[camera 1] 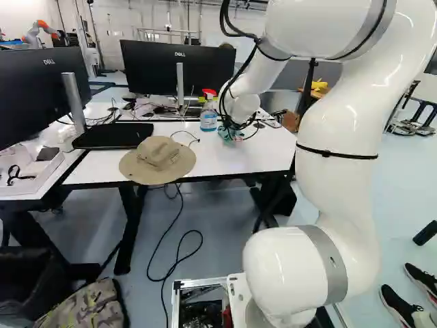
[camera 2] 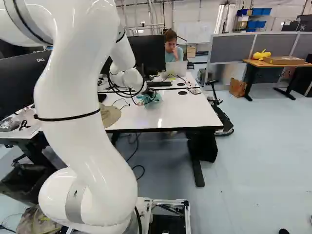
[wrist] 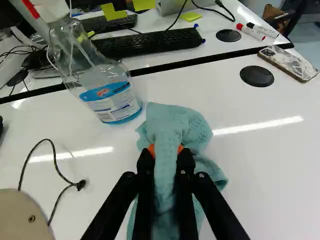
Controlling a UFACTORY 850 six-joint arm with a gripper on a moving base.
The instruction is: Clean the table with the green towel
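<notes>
1. The hand [camera 2: 149, 92] is clamped on the green towel [wrist: 185, 125], on the tabletop [camera 2: 187, 114], upper middle of the right base view.
2. A spray bottle [wrist: 107, 87] stands near the towel.

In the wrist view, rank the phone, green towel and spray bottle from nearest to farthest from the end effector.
1. Green towel: gripped in the end effector.
2. Spray bottle: ahead, close beside the towel.
3. Phone: farther ahead, beside a round black disc.

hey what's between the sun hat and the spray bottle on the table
A black cable lies between the sun hat and the spray bottle, as the wrist view shows.
</notes>
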